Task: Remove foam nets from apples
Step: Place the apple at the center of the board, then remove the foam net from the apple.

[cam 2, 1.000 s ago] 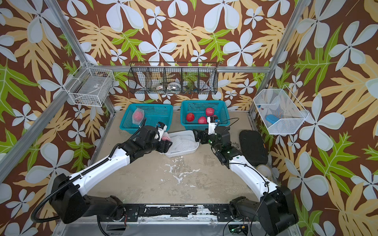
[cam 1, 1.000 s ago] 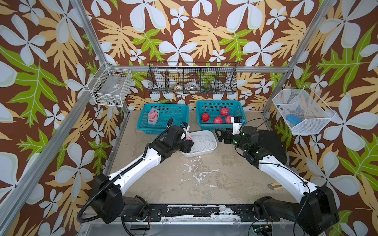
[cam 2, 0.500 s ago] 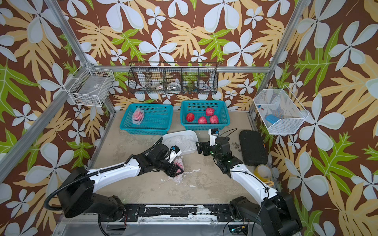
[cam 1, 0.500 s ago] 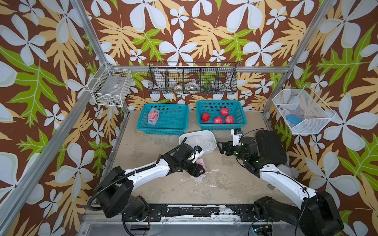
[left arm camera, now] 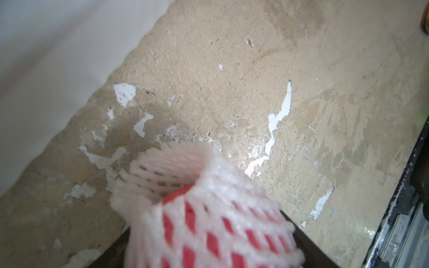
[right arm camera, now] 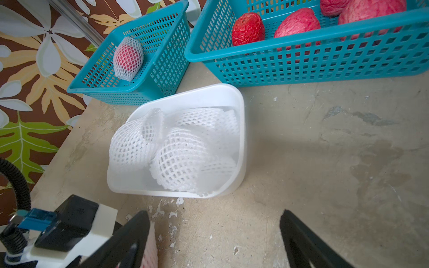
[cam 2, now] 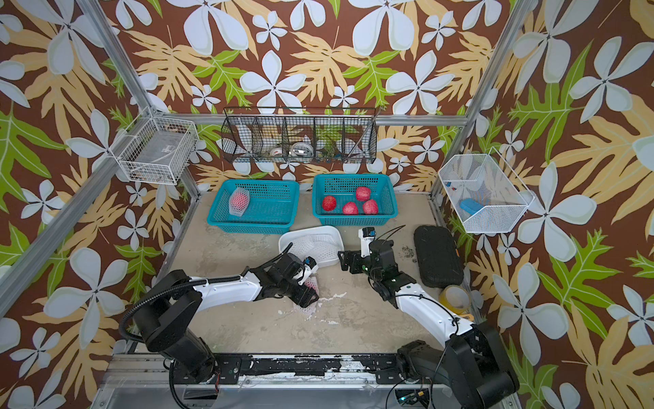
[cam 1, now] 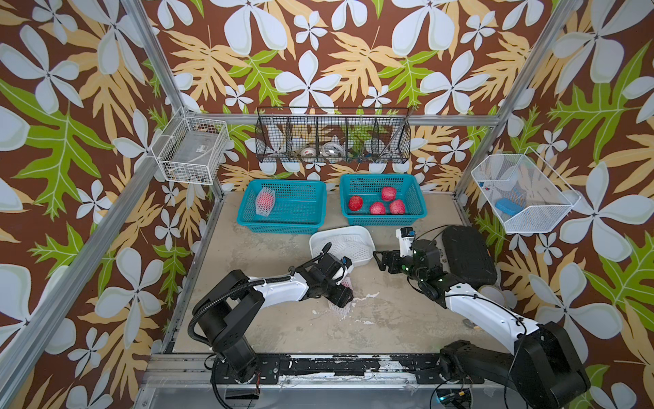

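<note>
My left gripper (cam 1: pixel 342 294) is low over the middle of the table, opening around a netted apple (left arm camera: pixel 209 222), red under a white foam net (cam 1: pixel 337 311) whose loose end touches the table. In the left wrist view the black fingers (left arm camera: pixel 304 241) flank it. My right gripper (cam 1: pixel 378 259) hangs open and empty to the right of it, beside the white tub (cam 1: pixel 339 228); its fingers (right arm camera: pixel 130 239) stand wide apart. Another netted apple (cam 1: pixel 265 201) lies in the left teal basket (cam 1: pixel 283 226). Several bare apples (cam 1: pixel 378 208) sit in the right teal basket (cam 1: pixel 382 220).
The white tub (right arm camera: pixel 209 92) holds several empty foam nets (right arm camera: pixel 178 160). A black pad (cam 1: pixel 464 261) and a tape roll (cam 2: pixel 455 299) lie at the right edge. Wire baskets (cam 1: pixel 193 150) hang on the walls. White flakes dot the tabletop.
My left arm has carried the netted apple from beside the tub down to the middle of the table. The right gripper has drawn back a little from the baskets, still open.
</note>
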